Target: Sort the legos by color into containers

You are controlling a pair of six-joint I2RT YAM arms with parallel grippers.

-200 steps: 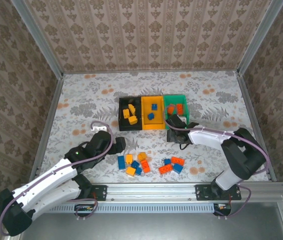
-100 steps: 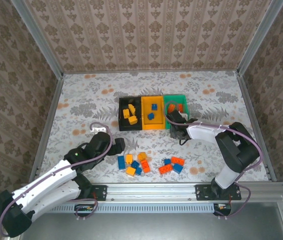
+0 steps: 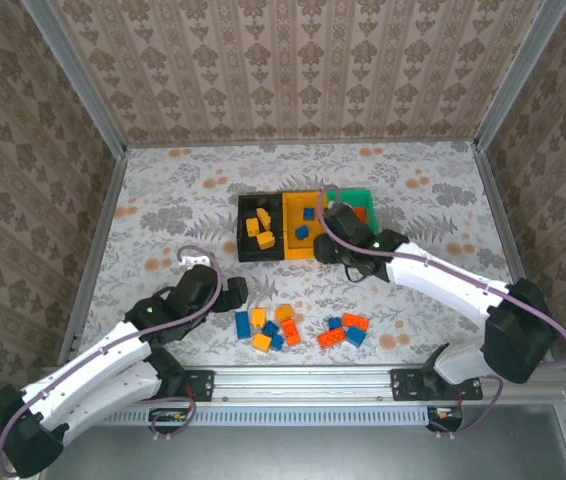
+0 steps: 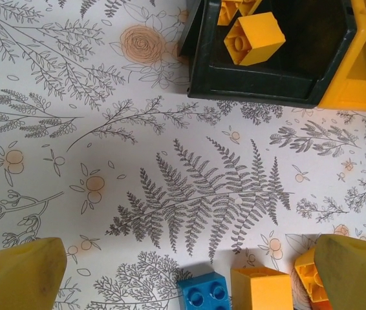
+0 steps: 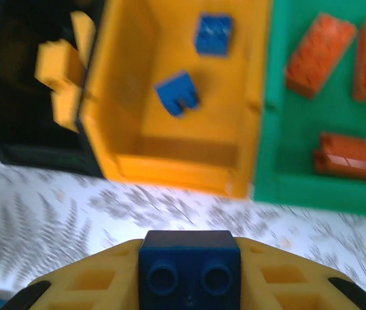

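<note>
With left fingers point(image 4: 21, 271) apart, right fingers point(image 5: 86, 284) clamp blue lego point(image 5: 189, 268) crosswise, studs toward camera.

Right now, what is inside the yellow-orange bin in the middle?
The yellow-orange bin holds two legos lying apart: the far blue brick and the near blue brick. Its near wall hides a strip of floor behind it.

Nearest: right gripper point(image 5: 189, 274), yellow fingers point(image 5: 92, 281) closed on one dark blue brick point(image 5: 189, 261), studs facing the camera. Beyond, on the fern-patterned tabletop point(image 5: 41, 200), three joined bins. Left, black bin point(image 5: 15, 152): yellow bricks point(image 5: 57, 74). Middle, yellow-orange bin point(image 5: 170, 168): two blue bricks point(image 5: 213, 33) point(image 5: 177, 93). Right, green bin point(image 5: 286, 168): three red-orange bricks point(image 5: 319, 55). Slight blur throughout.
</note>
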